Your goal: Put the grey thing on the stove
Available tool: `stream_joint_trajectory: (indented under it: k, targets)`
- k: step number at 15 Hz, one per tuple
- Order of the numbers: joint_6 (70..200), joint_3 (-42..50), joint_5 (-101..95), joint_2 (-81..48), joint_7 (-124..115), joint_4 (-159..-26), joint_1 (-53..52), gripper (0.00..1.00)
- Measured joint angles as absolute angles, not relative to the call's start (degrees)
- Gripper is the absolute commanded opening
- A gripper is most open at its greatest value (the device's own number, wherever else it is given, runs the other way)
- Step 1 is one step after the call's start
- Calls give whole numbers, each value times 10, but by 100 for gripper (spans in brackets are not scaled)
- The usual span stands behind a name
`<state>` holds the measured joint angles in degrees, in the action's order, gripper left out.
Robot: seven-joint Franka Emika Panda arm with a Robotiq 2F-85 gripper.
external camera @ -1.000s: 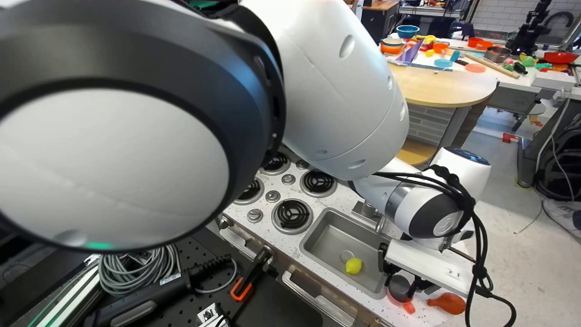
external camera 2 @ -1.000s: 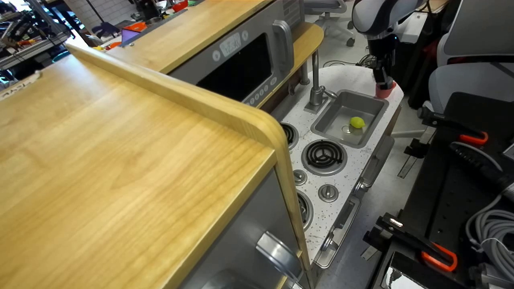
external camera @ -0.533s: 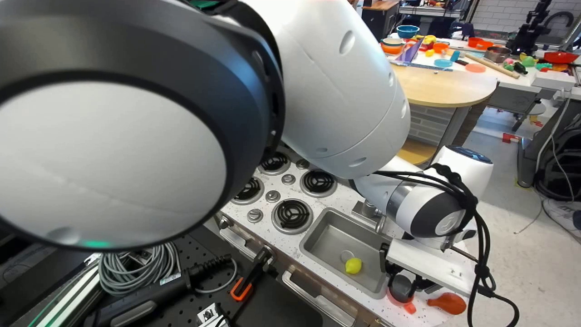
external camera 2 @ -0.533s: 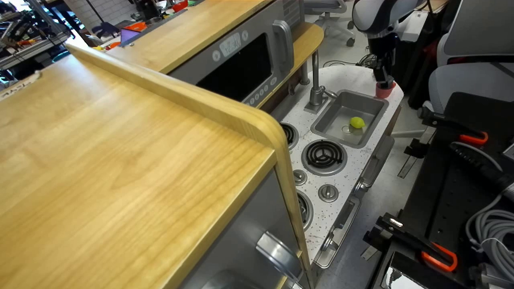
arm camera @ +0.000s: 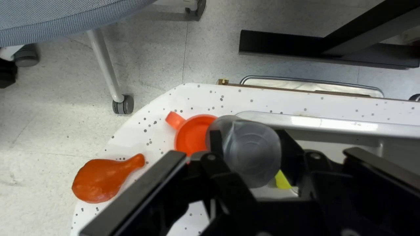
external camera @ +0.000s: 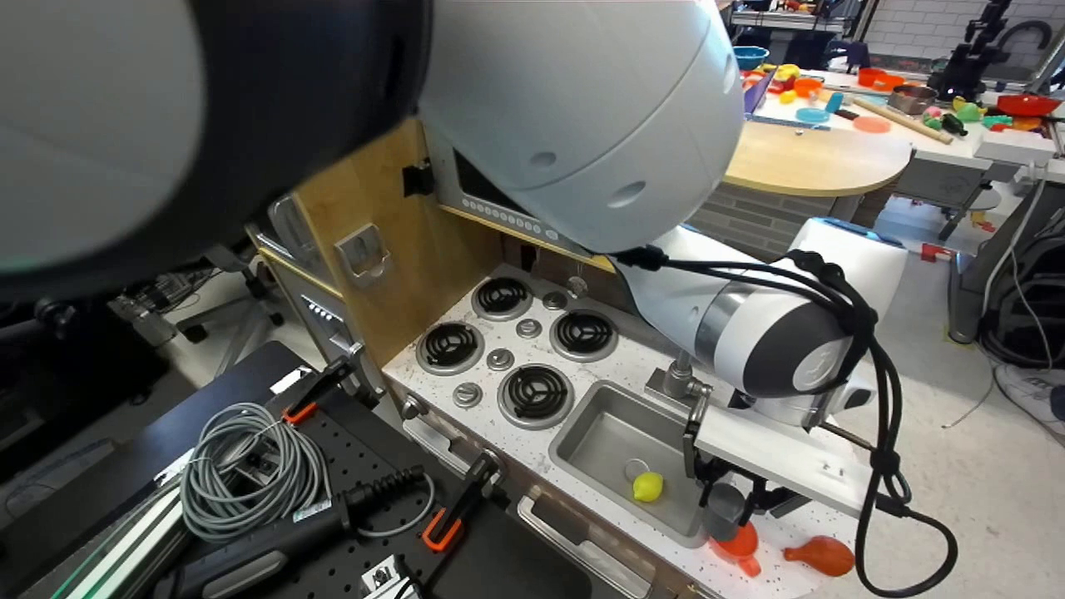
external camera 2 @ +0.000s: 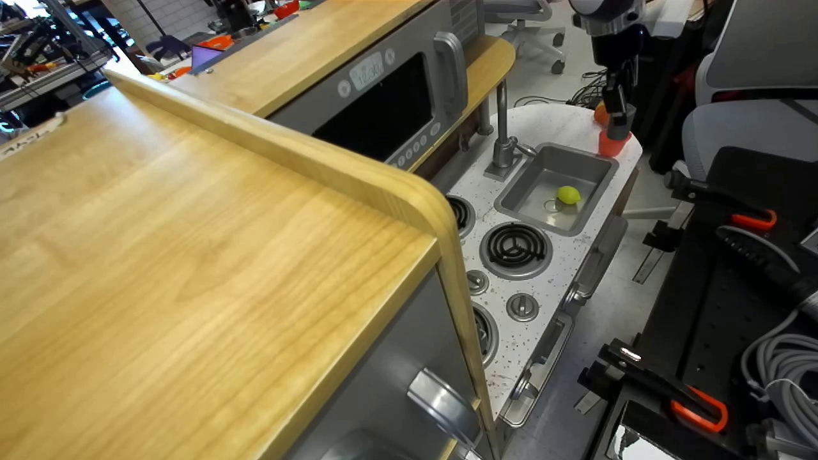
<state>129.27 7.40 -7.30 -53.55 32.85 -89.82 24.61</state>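
Observation:
The grey thing is a translucent dark grey cup (arm camera: 252, 160). My gripper (arm camera: 250, 141) is shut on it, one finger on each side, and the cup is tilted. In an exterior view, the grey cup (external camera: 725, 514) hangs under my gripper (external camera: 730, 495), over an orange-red cup (external camera: 736, 545). An exterior view also shows the grey cup (external camera 2: 620, 126) overlapping the top of the red cup (external camera 2: 612, 145); whether they touch cannot be told. The stove (external camera: 504, 334) is the white panel with black burners, left of the sink. It shows partly in an exterior view (external camera 2: 498, 294).
The sink (external camera: 620, 433) with a yellow-green lemon (external camera: 648, 487) lies between my gripper and the stove. A faucet (external camera 2: 505, 153) stands at its back edge. An orange drumstick (arm camera: 101, 180) lies near the counter's rounded end. A microwave (external camera 2: 383, 108) overhangs the back.
My gripper has risen with the grey cup, pulling it up from the red cup, which now shows more. The upper arm has swung up and left, uncovering the rest of the stove.

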Motion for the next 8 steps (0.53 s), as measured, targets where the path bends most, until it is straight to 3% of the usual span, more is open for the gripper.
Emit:
stream_joint_trajectory:
  k: [8]
  targets:
    - [1298, 50, -84, -463, 327, -1010, 193, 19]
